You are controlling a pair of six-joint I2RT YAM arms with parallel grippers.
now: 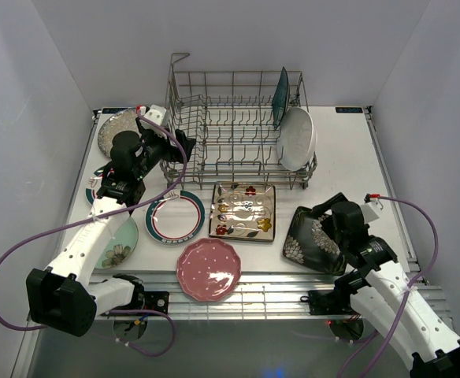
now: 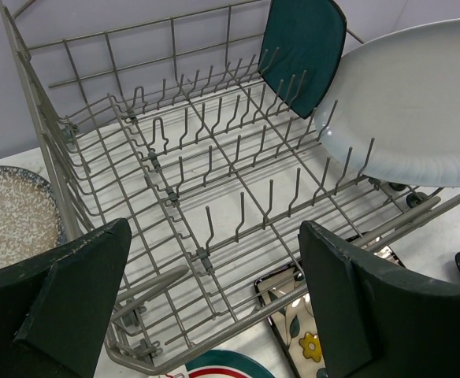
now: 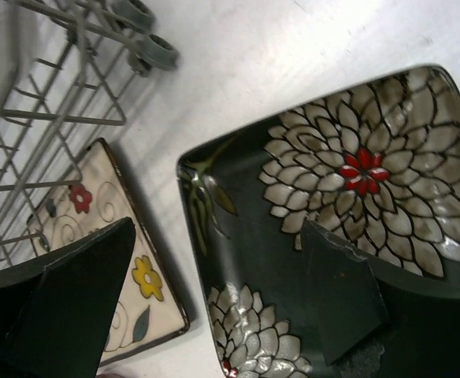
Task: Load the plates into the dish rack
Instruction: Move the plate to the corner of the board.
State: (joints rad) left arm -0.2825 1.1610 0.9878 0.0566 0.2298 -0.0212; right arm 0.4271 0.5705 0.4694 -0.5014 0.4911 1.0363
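Note:
The grey wire dish rack (image 1: 222, 118) (image 2: 175, 197) stands at the back, with a teal plate (image 1: 281, 96) (image 2: 302, 43) and a white oval plate (image 1: 297, 139) (image 2: 419, 102) upright at its right end. My left gripper (image 1: 179, 148) (image 2: 214, 236) hangs open and empty over the rack's near left corner. My right gripper (image 1: 324, 213) (image 3: 218, 236) is open low over the black floral square plate (image 1: 313, 236) (image 3: 348, 205). One finger is above the plate and the other is beyond its left edge, by the cream floral square plate (image 1: 243, 211) (image 3: 96, 228).
On the table lie a speckled round plate (image 1: 116, 126) (image 2: 13, 213), a teal-rimmed white plate (image 1: 175, 216), a pink scalloped plate (image 1: 207, 269) and a pale green plate (image 1: 121, 242). White walls close in both sides.

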